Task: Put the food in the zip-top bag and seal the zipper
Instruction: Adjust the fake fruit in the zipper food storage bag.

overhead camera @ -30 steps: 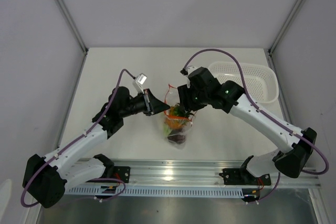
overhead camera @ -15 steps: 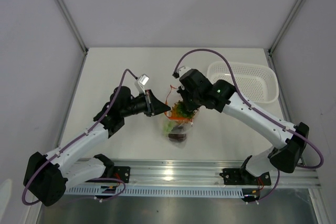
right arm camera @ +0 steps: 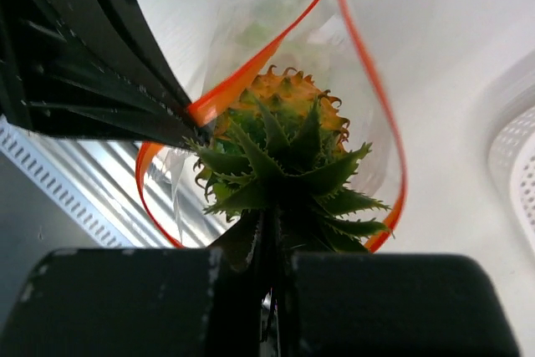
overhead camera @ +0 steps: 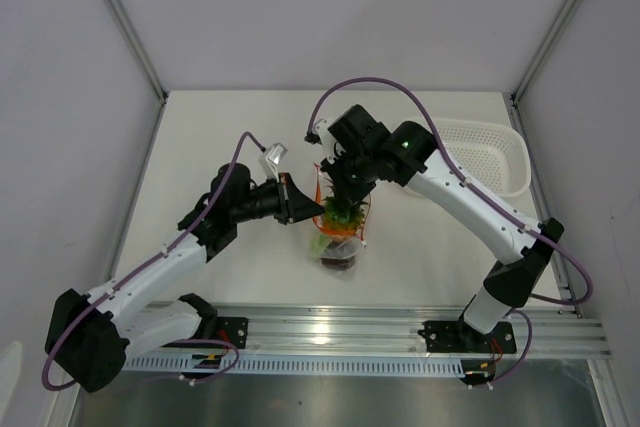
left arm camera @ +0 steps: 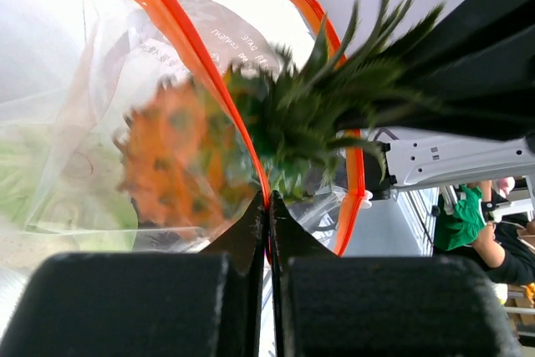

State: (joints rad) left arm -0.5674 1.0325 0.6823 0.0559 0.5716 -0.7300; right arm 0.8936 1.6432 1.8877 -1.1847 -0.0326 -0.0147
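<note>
White desk [overhead camera: 215,132]: left fingers [left arm camera: 247,240] pinch the red-orange zipper strip [left arm camera: 180,39] of a clear plastic bag [left arm camera: 75,106]; right fingers [right arm camera: 351,307] clamp the green crown [right arm camera: 276,173] of an orange toy pineapple [right arm camera: 288,94].

The left arm reaches forward and to the right, the left gripper [overhead camera: 306,205] pinched tight on the zipper [left arm camera: 201,64]. The right arm arches high over from the right, wrist bent downward, the right gripper [overhead camera: 347,185] clamped on the crown of the pineapple [right arm camera: 280,165], just beside the left one.

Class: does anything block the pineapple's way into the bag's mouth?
Nothing visible does. The left gripper pinches the zipper, holding the zip-top bag open, and the pineapple, held by the right gripper, sits in that opening.
</note>
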